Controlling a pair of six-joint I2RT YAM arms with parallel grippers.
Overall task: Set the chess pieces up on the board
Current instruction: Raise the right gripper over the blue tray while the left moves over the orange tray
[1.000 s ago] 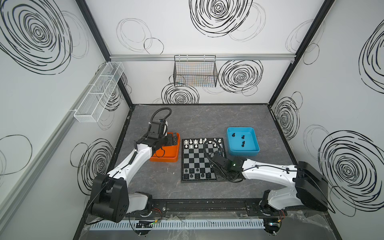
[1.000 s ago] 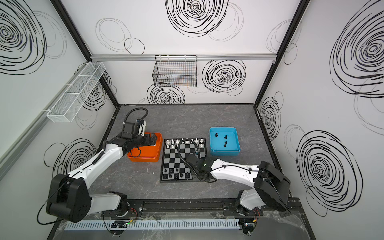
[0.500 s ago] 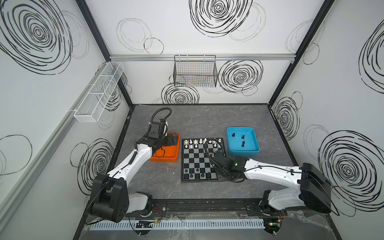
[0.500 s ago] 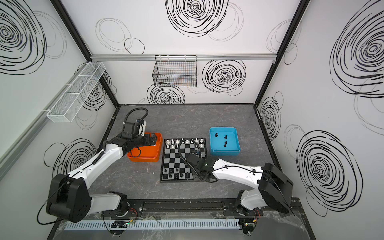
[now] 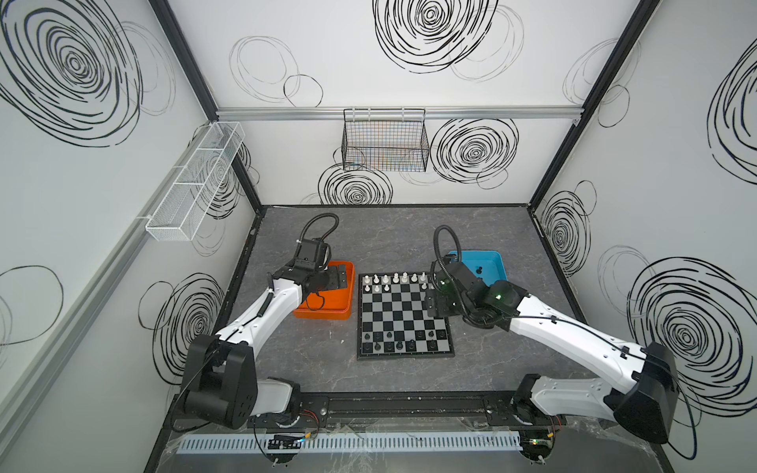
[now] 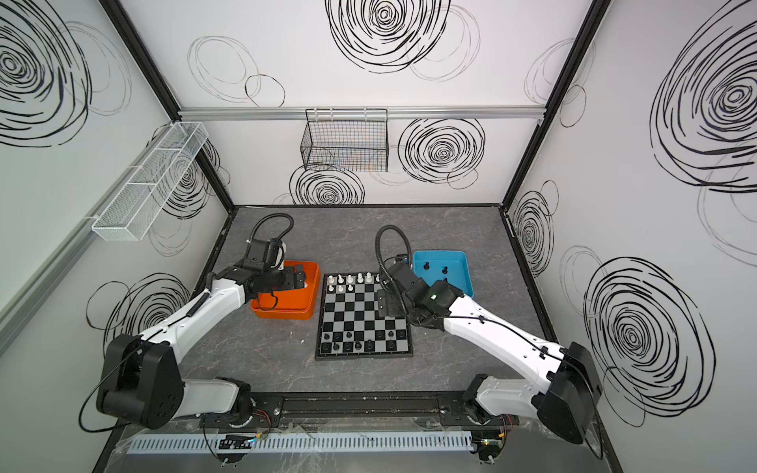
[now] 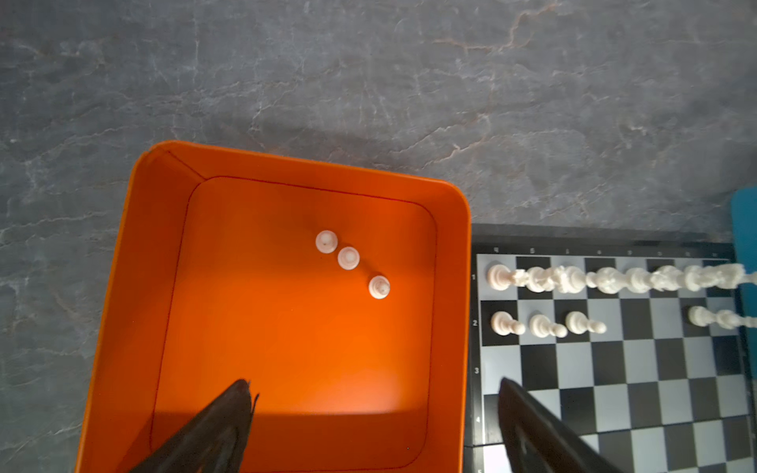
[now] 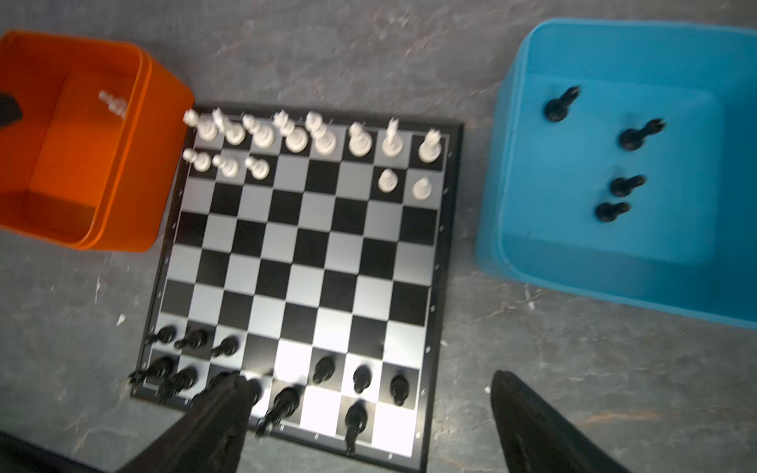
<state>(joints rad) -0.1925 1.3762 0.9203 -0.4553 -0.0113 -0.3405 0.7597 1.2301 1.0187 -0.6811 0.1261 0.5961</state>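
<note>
The board lies mid-table in both top views. White chess pieces fill its far rows and black ones its near rows. Three white pawns stand in the orange tray. Several black pieces stand in the blue tray. My left gripper hovers open over the orange tray's board-side edge, holding nothing. Above the board's right edge my right gripper is open and empty.
A black wire basket hangs on the back wall and a white mesh shelf on the left wall. Both trays flank the board closely. The arms' base rail runs along the table's front edge.
My right gripper has gone from shut to open and has lifted up and back from the board's near rows. The left arm has shifted slightly.
</note>
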